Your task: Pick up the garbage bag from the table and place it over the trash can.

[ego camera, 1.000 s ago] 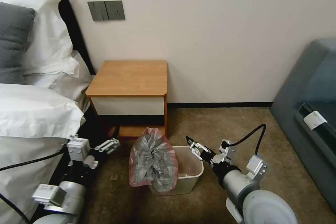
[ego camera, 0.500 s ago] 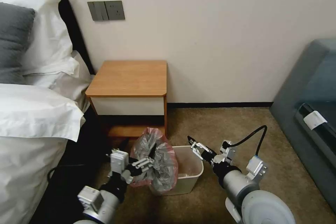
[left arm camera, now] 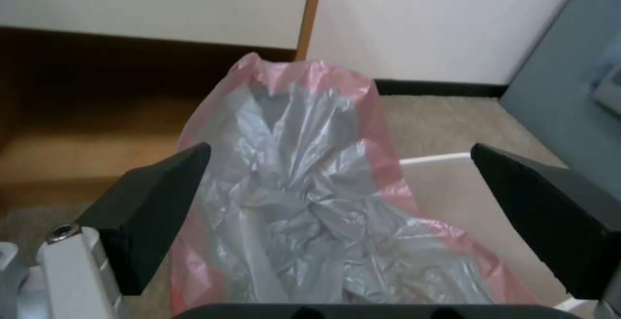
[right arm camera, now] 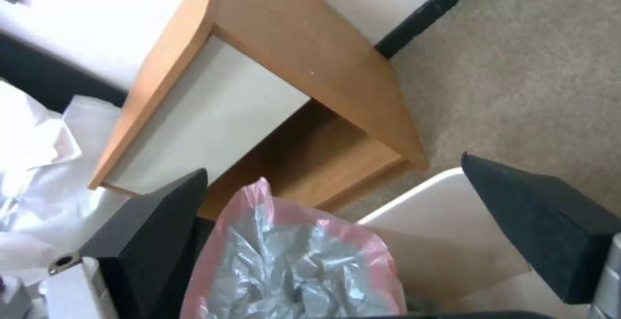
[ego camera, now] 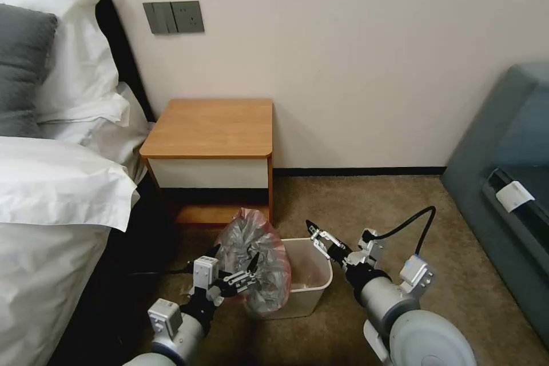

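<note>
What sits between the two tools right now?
In the head view, the garbage bag, draped on the trash can's left side, and the can's open mouth lie between the left tool and right tool.

Crumpled grey garbage bag with pinkish-red rim, draped over the left side of the trash can and standing up above its rim. Small beige bin, upright on the carpet, right half of its opening uncovered. Orange-brown wooden surface with white front panel, just behind, against the wall.
</note>
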Controlling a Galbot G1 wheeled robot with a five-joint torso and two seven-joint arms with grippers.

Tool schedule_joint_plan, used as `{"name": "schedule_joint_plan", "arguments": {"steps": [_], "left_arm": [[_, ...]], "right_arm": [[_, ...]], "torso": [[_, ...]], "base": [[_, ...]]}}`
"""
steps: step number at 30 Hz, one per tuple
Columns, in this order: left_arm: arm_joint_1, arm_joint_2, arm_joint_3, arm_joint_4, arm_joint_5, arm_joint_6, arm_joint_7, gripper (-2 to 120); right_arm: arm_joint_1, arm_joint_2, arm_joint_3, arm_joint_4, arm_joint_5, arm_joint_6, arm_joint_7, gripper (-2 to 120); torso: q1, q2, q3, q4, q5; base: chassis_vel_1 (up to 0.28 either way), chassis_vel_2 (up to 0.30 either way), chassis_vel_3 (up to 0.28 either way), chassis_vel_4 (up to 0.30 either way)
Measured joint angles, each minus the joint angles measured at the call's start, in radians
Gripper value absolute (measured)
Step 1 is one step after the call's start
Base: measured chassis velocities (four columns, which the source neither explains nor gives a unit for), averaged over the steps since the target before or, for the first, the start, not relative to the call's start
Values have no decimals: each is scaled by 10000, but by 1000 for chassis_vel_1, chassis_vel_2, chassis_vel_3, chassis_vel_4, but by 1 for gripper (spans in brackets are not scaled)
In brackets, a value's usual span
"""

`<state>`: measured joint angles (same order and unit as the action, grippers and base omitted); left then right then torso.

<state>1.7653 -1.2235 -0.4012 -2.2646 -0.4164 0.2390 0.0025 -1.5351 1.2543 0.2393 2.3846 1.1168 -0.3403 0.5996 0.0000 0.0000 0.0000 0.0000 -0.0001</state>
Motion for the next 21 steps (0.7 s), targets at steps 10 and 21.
{"name": "schedule_joint_plan", "arguments": {"steps": [10, 21], "left_arm": [[-118, 175, 57, -31, 502, 168, 233, 100], [-533, 440, 622, 46, 272, 518, -75, 100]], "right_arm": [[-59, 54, 64, 12, -93, 100, 6, 100], [-71, 82, 42, 1, -114, 120, 49, 100]], "torso": [[0, 0, 0, 0, 1], [0, 0, 0, 0, 1]], "base": [[0, 0, 0, 0], [0, 0, 0, 0]]}}
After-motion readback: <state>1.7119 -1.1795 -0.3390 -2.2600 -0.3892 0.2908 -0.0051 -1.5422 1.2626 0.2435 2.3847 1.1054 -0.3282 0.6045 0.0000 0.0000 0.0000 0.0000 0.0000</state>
